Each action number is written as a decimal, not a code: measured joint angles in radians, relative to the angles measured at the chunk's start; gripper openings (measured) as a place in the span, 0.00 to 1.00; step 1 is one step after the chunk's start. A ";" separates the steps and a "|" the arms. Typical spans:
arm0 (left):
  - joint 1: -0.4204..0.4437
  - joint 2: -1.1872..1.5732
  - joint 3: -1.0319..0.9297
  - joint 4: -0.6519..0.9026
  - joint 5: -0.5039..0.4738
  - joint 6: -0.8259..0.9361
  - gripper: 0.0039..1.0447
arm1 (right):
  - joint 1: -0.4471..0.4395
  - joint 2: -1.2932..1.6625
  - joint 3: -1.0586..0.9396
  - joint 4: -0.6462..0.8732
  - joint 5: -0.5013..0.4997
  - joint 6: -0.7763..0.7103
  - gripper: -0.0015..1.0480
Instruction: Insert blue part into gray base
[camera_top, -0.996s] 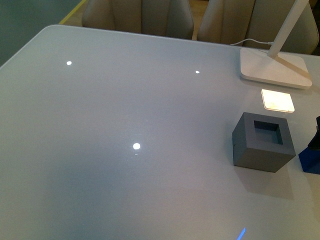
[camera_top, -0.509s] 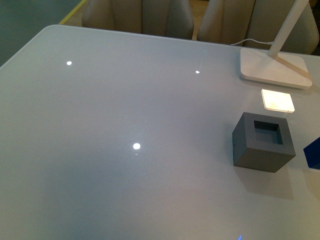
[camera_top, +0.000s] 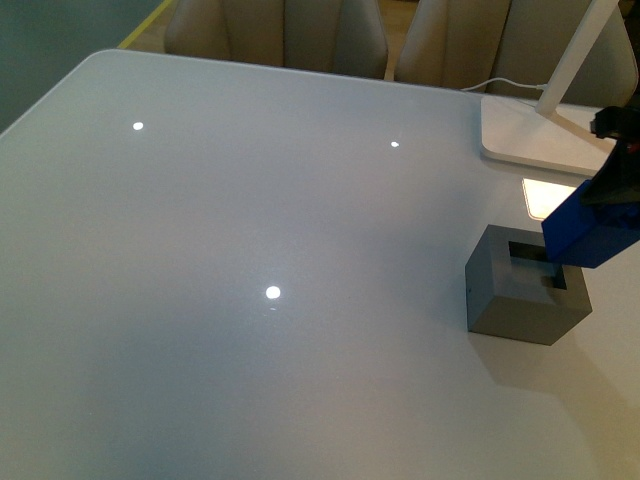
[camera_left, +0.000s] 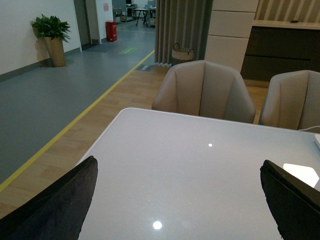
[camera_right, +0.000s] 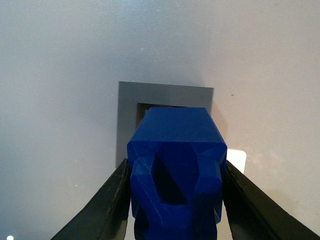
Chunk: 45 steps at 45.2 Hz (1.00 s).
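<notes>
Now the blue part (camera_top: 590, 232) is held over the gray base (camera_top: 515, 300).
It is clamped by the right end effector (camera_right: 176, 167); the left end effector (camera_left: 178, 165) is spread wide.

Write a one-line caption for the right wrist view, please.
The blue part, held in the right gripper's jaws, hovers over the gray base's square hole.

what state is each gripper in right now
Left gripper: open, holding nothing.
Right gripper: closed on the blue part, above the gray base.
</notes>
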 joint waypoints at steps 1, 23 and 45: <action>0.000 0.000 0.000 0.000 0.000 0.000 0.93 | 0.013 0.005 0.004 0.000 0.006 0.012 0.42; 0.000 0.000 0.000 0.000 0.000 0.000 0.93 | 0.052 0.053 0.012 0.010 0.034 0.094 0.42; 0.000 0.000 0.000 0.000 0.000 0.000 0.93 | 0.063 0.089 0.012 0.017 0.040 0.118 0.42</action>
